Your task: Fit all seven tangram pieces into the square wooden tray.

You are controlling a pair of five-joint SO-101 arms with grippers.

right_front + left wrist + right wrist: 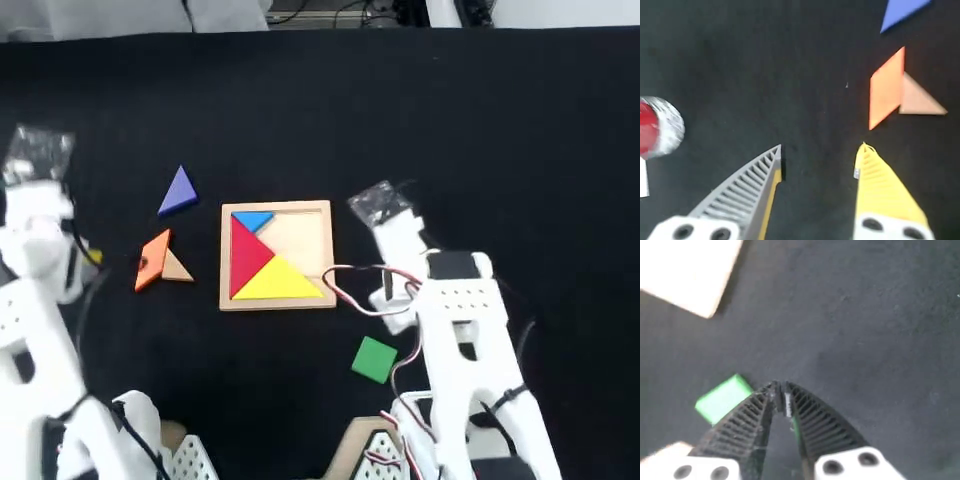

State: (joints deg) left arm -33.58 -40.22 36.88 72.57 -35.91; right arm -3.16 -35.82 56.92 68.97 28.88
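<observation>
Because a small blue triangle point(251, 219), a red triangle point(246, 256) and a yellow triangle point(278, 281) already fill its left and near parts, the square wooden tray point(327, 250) has only its far right corner bare, likely for the rest. Left of the tray on the black bench point(450, 120) wait a violet triangle point(178, 192), an orange parallelogram point(153, 260) and a tan triangle point(177, 267). A green square point(374, 359) lies nearer the arms. The left jaws gape, empty. The right jaws are closed, empty.

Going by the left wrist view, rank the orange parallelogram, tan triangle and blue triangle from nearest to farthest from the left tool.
1. The orange parallelogram, just ahead of the open left tool.
2. The tan triangle, touching the orange parallelogram's right side.
3. The blue triangle, farthest, lying apart from both.
</observation>
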